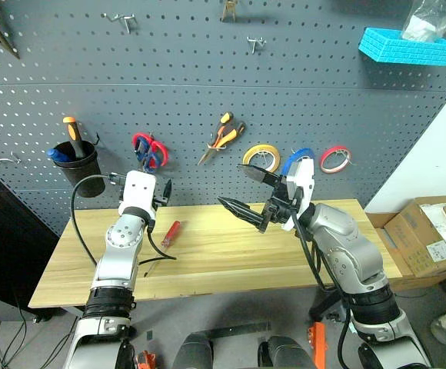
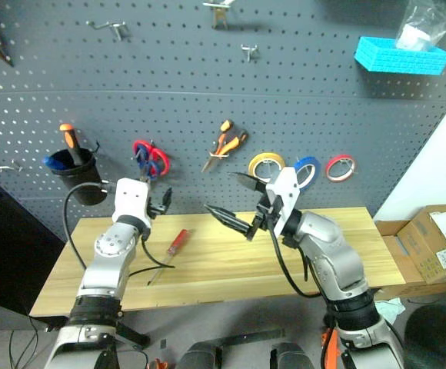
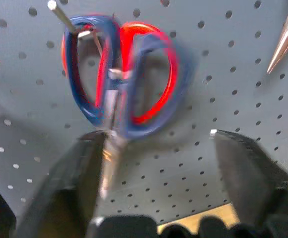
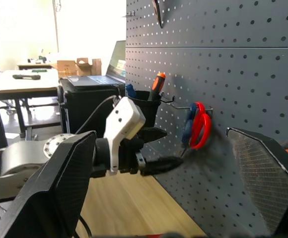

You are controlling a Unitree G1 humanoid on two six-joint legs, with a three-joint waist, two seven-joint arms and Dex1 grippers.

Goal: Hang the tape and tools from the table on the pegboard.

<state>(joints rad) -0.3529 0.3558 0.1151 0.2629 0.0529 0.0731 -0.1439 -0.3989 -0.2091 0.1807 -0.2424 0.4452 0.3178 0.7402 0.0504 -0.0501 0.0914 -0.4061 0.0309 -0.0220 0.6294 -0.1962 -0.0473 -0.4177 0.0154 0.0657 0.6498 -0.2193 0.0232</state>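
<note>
A black cup (image 1: 78, 165) hangs on the pegboard (image 1: 192, 84). Next, blue scissors (image 1: 145, 154) hang on a hook with red scissors (image 1: 156, 149). The left gripper (image 1: 155, 196), fingers wide, sits just below them. A screwdriver (image 1: 170, 232) lies on the table (image 1: 231, 257). Pliers (image 1: 221, 140) and blue tape (image 1: 294, 160) hang further along. The right gripper (image 1: 247, 192) is wide and holds nothing.

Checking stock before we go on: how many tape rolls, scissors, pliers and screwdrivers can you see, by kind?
Tape rolls: 3 (yellow, blue, red)
Scissors: 2 (blue-handled, red-handled)
Pliers: 1
Screwdrivers: 2
Total: 8
</note>
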